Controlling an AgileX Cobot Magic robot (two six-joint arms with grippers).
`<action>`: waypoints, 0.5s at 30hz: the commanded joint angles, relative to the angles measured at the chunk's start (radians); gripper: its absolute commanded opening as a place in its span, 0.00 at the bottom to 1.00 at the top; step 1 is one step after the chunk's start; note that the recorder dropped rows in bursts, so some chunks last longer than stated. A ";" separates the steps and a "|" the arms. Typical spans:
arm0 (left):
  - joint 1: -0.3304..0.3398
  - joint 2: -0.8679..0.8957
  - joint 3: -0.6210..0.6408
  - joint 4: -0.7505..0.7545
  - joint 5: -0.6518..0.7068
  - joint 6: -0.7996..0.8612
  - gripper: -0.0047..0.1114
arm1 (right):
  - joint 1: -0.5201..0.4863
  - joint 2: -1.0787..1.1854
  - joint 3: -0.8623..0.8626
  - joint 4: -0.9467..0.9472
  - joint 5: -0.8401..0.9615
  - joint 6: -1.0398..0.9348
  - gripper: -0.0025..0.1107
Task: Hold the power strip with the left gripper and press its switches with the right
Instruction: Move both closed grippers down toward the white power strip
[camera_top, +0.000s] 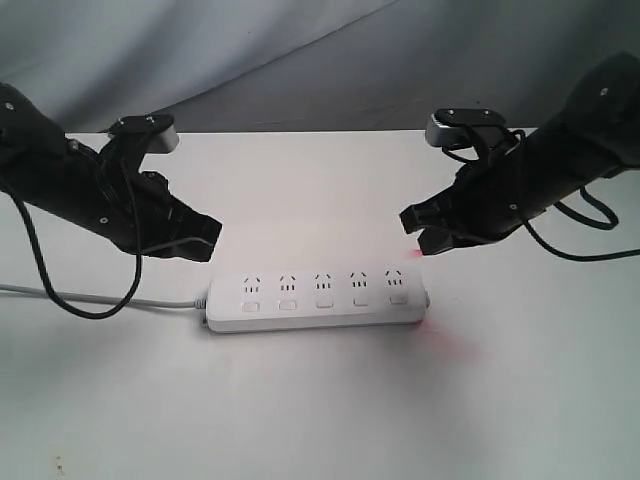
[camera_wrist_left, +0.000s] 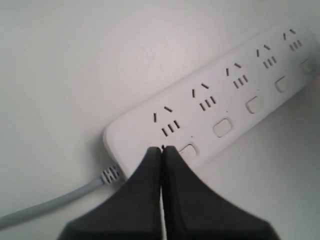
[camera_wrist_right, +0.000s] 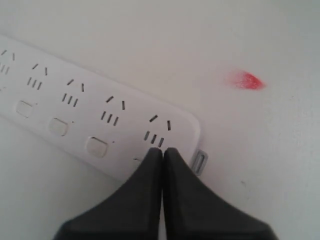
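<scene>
The strip (camera_top: 318, 312) lies flat mid-table (camera_top: 320, 420), cord (camera_top: 90, 297) trailing left, its five switches (camera_top: 324, 300) in a row below the sockets (camera_top: 323, 279). The left gripper (camera_top: 210, 234) hangs by the cord end and the right gripper (camera_top: 412, 230) by the far end (a red glow (camera_wrist_right: 245, 81) marks the table just beyond). Both have their jaws pressed together on nothing, clear of the strip
</scene>
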 joint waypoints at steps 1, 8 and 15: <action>-0.005 0.048 -0.034 0.049 0.013 0.060 0.04 | 0.003 0.045 -0.051 -0.036 0.050 0.027 0.02; -0.022 0.101 -0.057 0.084 0.048 0.216 0.04 | 0.036 0.096 -0.061 -0.032 0.049 0.033 0.02; -0.150 0.101 -0.057 0.287 -0.090 0.185 0.04 | 0.036 0.100 -0.061 -0.029 0.051 0.046 0.02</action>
